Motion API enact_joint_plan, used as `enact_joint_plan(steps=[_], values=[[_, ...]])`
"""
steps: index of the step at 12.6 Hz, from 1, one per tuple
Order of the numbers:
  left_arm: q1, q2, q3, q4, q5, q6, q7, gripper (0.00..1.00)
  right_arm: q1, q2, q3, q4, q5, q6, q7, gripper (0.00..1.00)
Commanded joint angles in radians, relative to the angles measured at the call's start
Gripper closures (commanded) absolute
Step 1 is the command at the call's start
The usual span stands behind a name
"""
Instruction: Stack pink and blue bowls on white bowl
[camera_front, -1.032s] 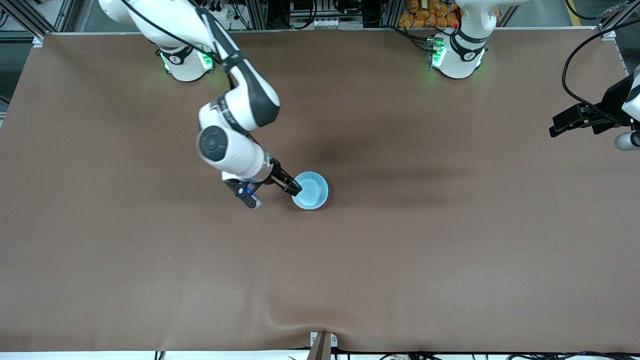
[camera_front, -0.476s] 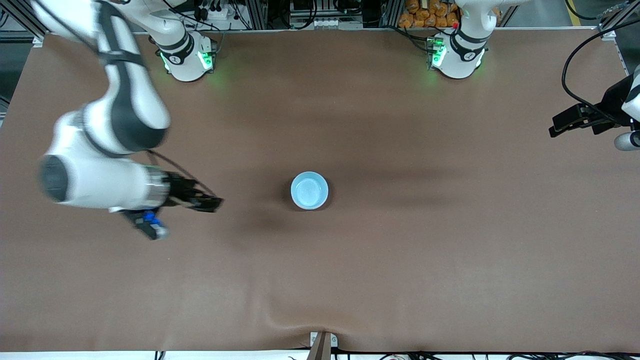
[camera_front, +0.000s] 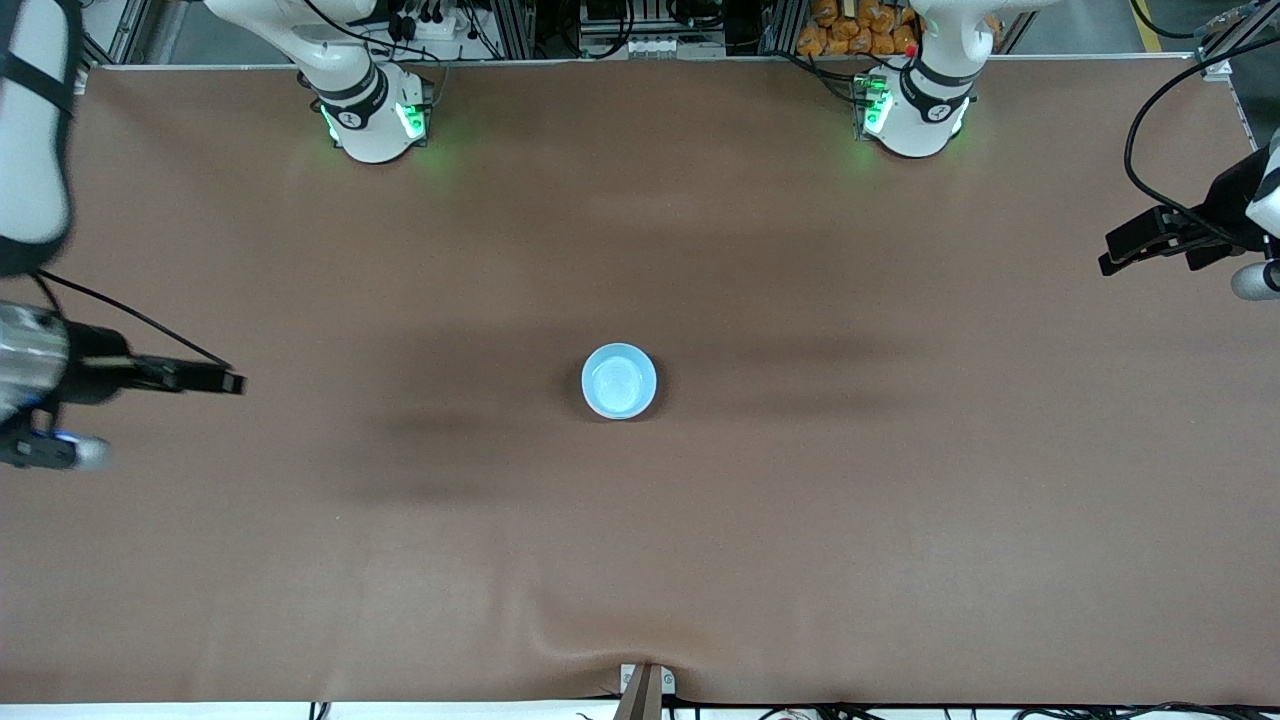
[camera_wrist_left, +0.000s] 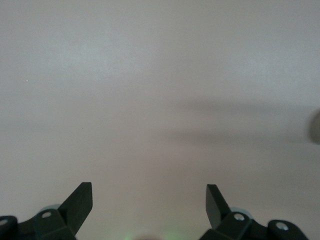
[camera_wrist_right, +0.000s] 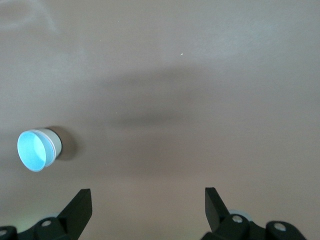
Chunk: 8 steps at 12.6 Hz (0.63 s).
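Note:
The light blue bowl (camera_front: 619, 381) stands upright at the middle of the table. In the right wrist view the blue bowl (camera_wrist_right: 31, 151) sits nested in a bowl with a white outer wall (camera_wrist_right: 54, 141), the white bowl. The pink bowl does not show; I cannot tell whether it lies hidden in the stack. My right gripper (camera_front: 230, 382) is open and empty over the right arm's end of the table, well away from the bowl, with its jaws wide apart (camera_wrist_right: 148, 200). My left gripper (camera_front: 1106, 262) waits open and empty over the left arm's end, over bare cloth (camera_wrist_left: 149, 197).
A brown cloth (camera_front: 800, 520) covers the table, with a small ridge at its edge nearest the front camera (camera_front: 600, 630). The two arm bases (camera_front: 372, 118) (camera_front: 915, 112) stand at the table's edge farthest from the front camera.
My right gripper was at the blue bowl's rim one second ago, then let go and swung away toward its own end of the table. The bowl stayed put. The left arm has not moved.

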<state>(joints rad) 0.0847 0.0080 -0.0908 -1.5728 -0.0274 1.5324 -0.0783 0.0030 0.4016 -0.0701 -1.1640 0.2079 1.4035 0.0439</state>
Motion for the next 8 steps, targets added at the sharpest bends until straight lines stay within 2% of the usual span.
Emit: enact_joint_plan(steps=[1, 4, 5, 6, 8], values=[[-0.003, 0.010, 0.000, 0.020, -0.002, -0.003, 0.008, 0.00, 0.018, -0.191, 0.016, -0.082, -0.138, -0.084, 0.034, 0.00], [-0.003, 0.010, 0.000, 0.025, 0.000, -0.003, 0.008, 0.00, 0.018, -0.459, 0.016, -0.478, -0.151, 0.110, 0.051, 0.00], [-0.005, 0.010, 0.000, 0.025, 0.000, -0.003, 0.008, 0.00, 0.020, -0.512, 0.024, -0.555, -0.153, 0.136, 0.051, 0.00], [-0.003, 0.010, 0.000, 0.025, 0.000, -0.003, 0.008, 0.00, 0.020, -0.526, 0.038, -0.572, -0.156, 0.140, 0.051, 0.00], [-0.002, 0.009, -0.001, 0.027, 0.000, -0.003, 0.009, 0.00, 0.026, -0.512, 0.068, -0.537, -0.247, 0.160, 0.048, 0.00]])
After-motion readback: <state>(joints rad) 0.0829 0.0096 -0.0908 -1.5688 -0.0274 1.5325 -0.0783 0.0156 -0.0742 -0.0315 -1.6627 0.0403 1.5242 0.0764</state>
